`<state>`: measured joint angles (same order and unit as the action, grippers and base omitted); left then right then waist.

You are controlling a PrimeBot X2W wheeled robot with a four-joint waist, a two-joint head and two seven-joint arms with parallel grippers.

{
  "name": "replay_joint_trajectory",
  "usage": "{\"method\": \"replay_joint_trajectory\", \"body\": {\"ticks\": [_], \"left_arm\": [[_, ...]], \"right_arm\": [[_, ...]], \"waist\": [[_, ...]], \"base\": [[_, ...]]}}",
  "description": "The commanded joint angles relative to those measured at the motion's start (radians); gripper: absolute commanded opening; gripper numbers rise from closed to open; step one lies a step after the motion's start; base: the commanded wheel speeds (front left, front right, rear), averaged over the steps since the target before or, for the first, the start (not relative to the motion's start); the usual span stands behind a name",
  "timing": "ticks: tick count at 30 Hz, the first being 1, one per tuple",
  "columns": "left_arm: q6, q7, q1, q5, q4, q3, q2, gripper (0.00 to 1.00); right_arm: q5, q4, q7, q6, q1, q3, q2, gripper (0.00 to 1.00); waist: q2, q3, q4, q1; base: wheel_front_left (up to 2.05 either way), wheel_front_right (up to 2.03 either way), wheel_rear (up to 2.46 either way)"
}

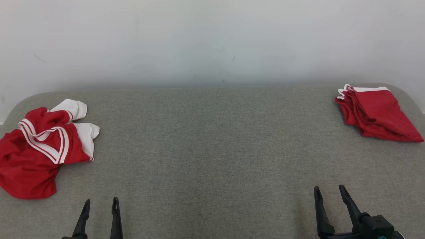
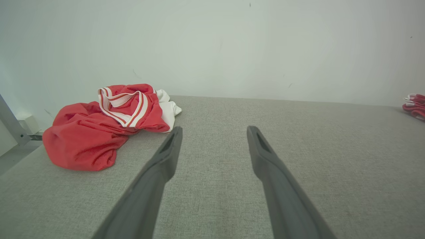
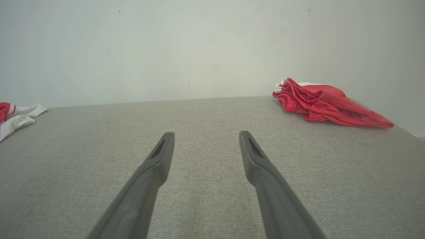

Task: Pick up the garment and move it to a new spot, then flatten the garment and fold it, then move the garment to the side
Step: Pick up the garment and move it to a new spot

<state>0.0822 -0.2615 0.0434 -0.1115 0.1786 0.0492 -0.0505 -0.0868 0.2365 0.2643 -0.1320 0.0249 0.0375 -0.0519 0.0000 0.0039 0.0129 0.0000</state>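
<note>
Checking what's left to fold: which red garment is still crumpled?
The red-and-white garment at the left, nearest the left gripper: it lies bunched with its striped collar showing, while the red pile at far right is folded.

Looks like a lab test bench: grey fabric-covered table (image 1: 212, 149), plain white wall (image 1: 212, 39), metal frame strut (image 2: 10, 122).

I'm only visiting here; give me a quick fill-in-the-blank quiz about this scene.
The crumpled garment is red and ____.
The folded red pile lies on the robot's ____ side.
The left tool and right tool both stand ____, gripping nothing.
Missing words: white; right; open.
</note>
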Motion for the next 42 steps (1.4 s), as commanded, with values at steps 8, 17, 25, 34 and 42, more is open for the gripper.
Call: {"method": "replay_joint_trajectory", "body": {"ticks": [8,17,25,34,42], "left_arm": [[0.003,-0.003,0.001,0.007,0.003,0.004,0.0,1.0],[0.01,-0.003,0.001,0.016,0.008,0.018,0.0,1.0],[0.01,-0.003,0.01,0.017,0.013,0.028,0.0,1.0],[0.011,-0.003,0.017,0.022,0.017,0.048,0.0,1.0],[0.008,-0.003,0.019,0.025,0.02,0.068,0.0,1.0]], "right_arm": [[-0.014,-0.005,0.001,0.002,0.014,-0.001,0.003,1.0],[-0.036,0.001,0.001,0.002,0.018,0.0,0.003,1.0],[-0.044,0.005,0.001,0.002,0.021,-0.001,0.003,1.0],[-0.049,0.011,0.001,0.002,0.028,-0.006,0.003,1.0],[-0.049,0.014,0.001,0.002,0.033,-0.007,0.003,1.0]], "waist": [[0.0,0.004,0.049,0.0],[0.0,0.003,0.155,0.0],[0.0,0.001,0.261,0.0],[0.0,-0.01,0.37,0.0],[0.0,-0.015,0.433,0.0]], "base": [[0.0,0.0,0.0],[0.0,0.0,0.0],[0.0,0.0,0.0],[0.0,0.0,0.0],[0.0,0.0,0.0]]}}
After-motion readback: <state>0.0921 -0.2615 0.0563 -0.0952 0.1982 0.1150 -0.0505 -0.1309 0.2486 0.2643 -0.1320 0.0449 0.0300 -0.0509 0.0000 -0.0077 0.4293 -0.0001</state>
